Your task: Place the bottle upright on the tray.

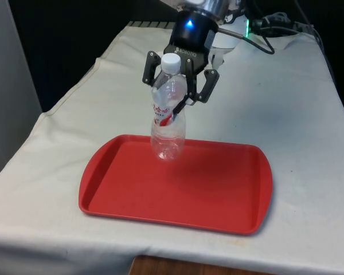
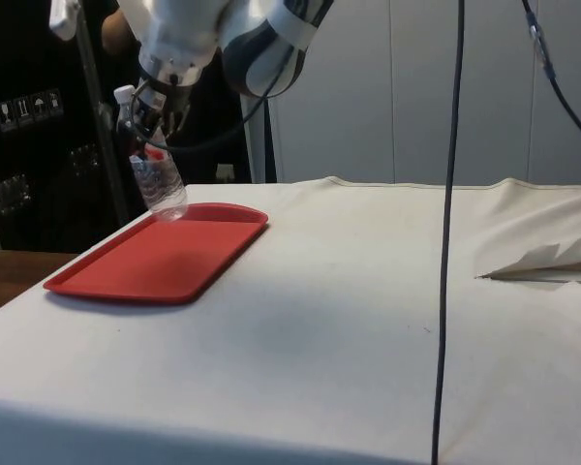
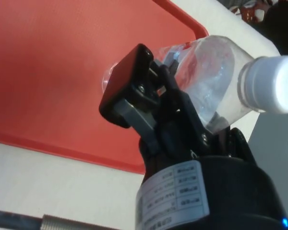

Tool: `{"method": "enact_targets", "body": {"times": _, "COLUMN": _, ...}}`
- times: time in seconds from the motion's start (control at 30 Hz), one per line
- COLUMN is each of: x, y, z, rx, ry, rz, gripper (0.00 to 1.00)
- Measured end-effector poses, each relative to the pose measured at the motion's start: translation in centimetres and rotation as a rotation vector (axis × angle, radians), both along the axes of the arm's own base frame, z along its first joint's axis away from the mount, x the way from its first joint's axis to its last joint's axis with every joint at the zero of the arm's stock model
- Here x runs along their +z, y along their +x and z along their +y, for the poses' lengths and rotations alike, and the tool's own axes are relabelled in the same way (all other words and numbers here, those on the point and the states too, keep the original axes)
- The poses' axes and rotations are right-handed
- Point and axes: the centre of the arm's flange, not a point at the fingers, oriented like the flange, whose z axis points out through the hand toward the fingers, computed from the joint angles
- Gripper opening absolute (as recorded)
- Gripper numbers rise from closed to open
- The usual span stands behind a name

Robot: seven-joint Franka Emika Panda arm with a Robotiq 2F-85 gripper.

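At the tray's (image 1: 229, 197) far edge, your pincer (image 1: 180, 86) is clamped on the bottle (image 1: 168, 117) around its upper body, base just over the tray. Looks empty: light, thin, slick, crushable. Hold mid-body, gently.

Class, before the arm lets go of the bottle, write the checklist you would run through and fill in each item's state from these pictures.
1. Bottle over the red tray, near its far edge: ok.
2. Bottle upright: not ok; the side view shows it tilted.
3. Base resting on the tray floor: not ok; it hangs just above.
4. White cap on: ok.
5. Gripper fingers around the bottle's upper body: ok.
6. Tray lying flat on the white cloth: ok.
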Motion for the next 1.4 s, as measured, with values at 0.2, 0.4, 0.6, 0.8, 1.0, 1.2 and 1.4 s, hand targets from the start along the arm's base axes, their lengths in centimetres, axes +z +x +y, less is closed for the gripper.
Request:
{"method": "enact_targets", "body": {"times": 0.2, "x": -0.3, "y": 0.0, "z": -0.3, "rx": -0.011, "ry": 0.031, "rz": -0.028, "gripper": 0.14}}
{"method": "enact_targets", "body": {"times": 0.4, "x": -0.7, "y": 0.0, "z": -0.6, "rx": -0.023, "ry": 0.062, "rz": -0.054, "gripper": 0.14}}
{"method": "enact_targets", "body": {"times": 0.6, "x": -1.1, "y": 0.0, "z": -1.0, "rx": -0.027, "ry": 0.088, "rz": -0.078, "gripper": 0.14}}
{"method": "enact_targets", "body": {"times": 0.8, "x": -1.7, "y": -0.1, "z": -1.3, "rx": -0.025, "ry": 0.111, "rz": -0.097, "gripper": 0.14}}
{"method": "enact_targets", "body": {"times": 1.0, "x": -2.6, "y": -0.2, "z": -1.7, "rx": -0.025, "ry": 0.135, "rz": -0.113, "gripper": 0.14}}
{"method": "enact_targets", "body": {"times": 1.2, "x": -3.4, "y": -0.2, "z": -2.0, "rx": -0.025, "ry": 0.152, "rz": -0.123, "gripper": 0.14}}
{"method": "enact_targets", "body": {"times": 1.4, "x": -4.7, "y": -0.1, "z": -2.3, "rx": -0.023, "ry": 0.166, "rz": -0.129, "gripper": 0.14}}
